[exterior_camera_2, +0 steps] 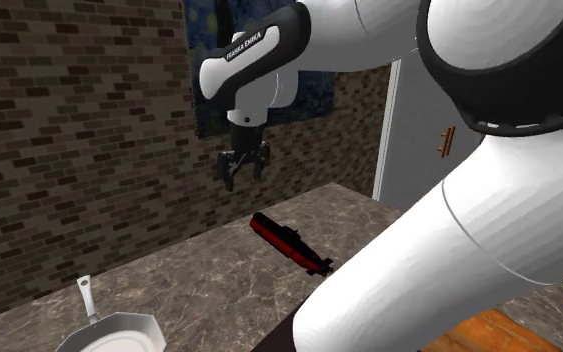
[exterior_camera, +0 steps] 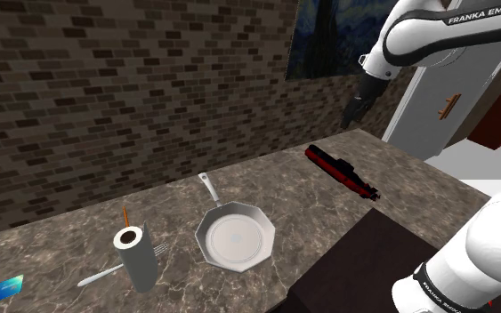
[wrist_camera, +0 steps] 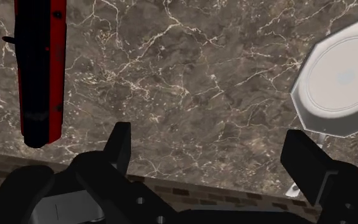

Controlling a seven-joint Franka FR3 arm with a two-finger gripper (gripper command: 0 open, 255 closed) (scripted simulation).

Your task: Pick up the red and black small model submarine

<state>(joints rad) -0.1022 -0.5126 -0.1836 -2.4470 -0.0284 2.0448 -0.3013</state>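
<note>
We see the red-and-black model submarine (exterior_camera: 342,171) with its long axis slanting down-right in the shoulder view. Black gripper (exterior_camera_2: 241,178) above it: fingers apart.

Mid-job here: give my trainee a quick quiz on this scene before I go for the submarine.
1. True or false: the gripper is shut on the submarine.
2. Fill in: in the shoulder view, the pan lies to the submarine's ____.
3. The submarine lies on: A) the pan, B) the counter, C) the floor.
Key: 1 false, the fingers stand apart, clasping nothing; 2 left; 3 B.
</note>
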